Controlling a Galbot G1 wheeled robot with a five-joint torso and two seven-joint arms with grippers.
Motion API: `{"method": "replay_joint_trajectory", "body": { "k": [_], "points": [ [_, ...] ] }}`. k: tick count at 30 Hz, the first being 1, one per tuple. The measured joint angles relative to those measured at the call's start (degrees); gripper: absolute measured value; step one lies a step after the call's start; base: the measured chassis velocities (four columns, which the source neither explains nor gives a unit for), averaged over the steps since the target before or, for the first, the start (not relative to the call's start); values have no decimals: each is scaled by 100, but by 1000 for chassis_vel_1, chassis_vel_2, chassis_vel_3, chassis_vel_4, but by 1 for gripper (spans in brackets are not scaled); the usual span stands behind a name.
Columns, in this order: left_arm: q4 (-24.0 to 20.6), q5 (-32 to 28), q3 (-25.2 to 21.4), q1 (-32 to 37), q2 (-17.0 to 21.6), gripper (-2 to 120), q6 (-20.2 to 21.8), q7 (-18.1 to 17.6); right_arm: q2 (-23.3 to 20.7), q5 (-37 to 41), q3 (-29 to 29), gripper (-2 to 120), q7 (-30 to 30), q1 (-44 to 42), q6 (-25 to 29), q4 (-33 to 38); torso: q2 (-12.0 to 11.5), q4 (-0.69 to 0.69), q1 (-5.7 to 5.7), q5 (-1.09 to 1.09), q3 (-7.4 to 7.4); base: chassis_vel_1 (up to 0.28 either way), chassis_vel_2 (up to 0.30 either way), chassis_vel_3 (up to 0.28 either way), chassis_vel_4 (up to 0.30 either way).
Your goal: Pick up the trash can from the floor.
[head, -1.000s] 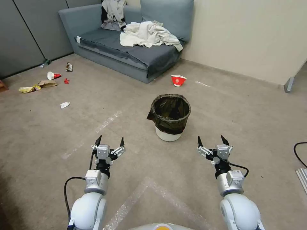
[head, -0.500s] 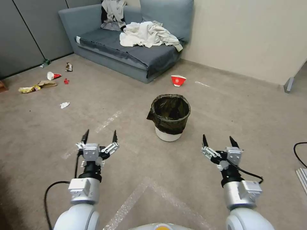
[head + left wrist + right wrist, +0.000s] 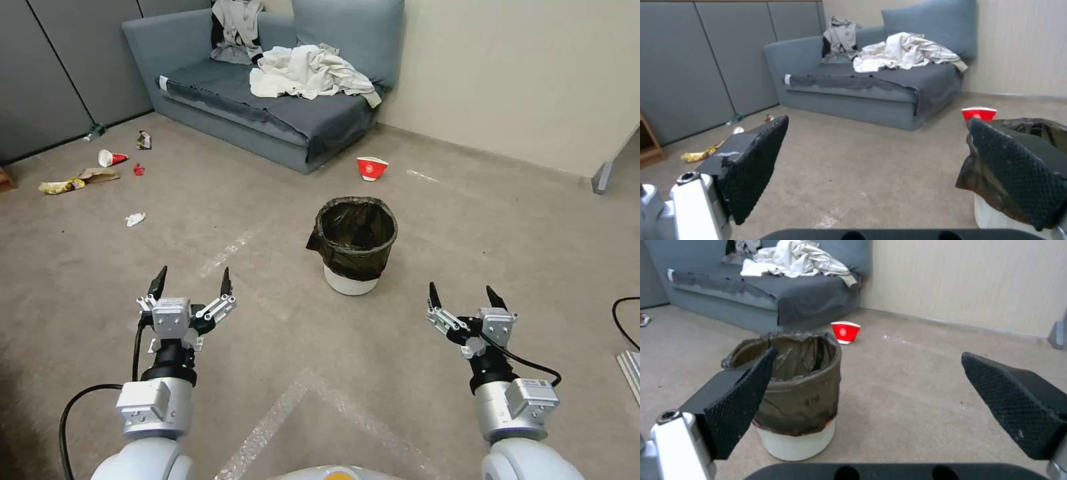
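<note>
The trash can (image 3: 355, 243) is a small white bin with a black bag folded over its rim, standing upright on the carpeted floor (image 3: 280, 220) ahead of me. My left gripper (image 3: 192, 281) hovers open, nearer than the can and to its left. My right gripper (image 3: 465, 298) is open too, nearer than the can and to its right. Neither touches the bin. In the right wrist view the trash can (image 3: 793, 390) stands just beyond the open fingers (image 3: 738, 403). In the left wrist view the trash can (image 3: 1040, 128) shows partly behind one finger (image 3: 1013, 166).
A grey sofa (image 3: 267, 100) with heaped clothes stands at the back. A red-and-white paper bowl (image 3: 371, 167) lies between sofa and bin. Scattered litter (image 3: 100, 167) lies at the far left. A black cable (image 3: 623, 320) curls at the right edge. Tape strips (image 3: 293, 407) cross the carpet.
Both arms have risen and spread outward: the left gripper went left, the right gripper slightly right. Both stayed open. The trash can has not moved.
</note>
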Motion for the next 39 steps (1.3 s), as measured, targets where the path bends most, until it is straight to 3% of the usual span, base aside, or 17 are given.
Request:
{"method": "replay_joint_trajectory", "body": {
  "k": [39],
  "points": [
    [112,-87,64,-44,-29,100,-174,-205,-7,3,18,100,84,66,-22,-63,0,-1,0,0,0,-33,-31,-27,-33]
  ]
}}
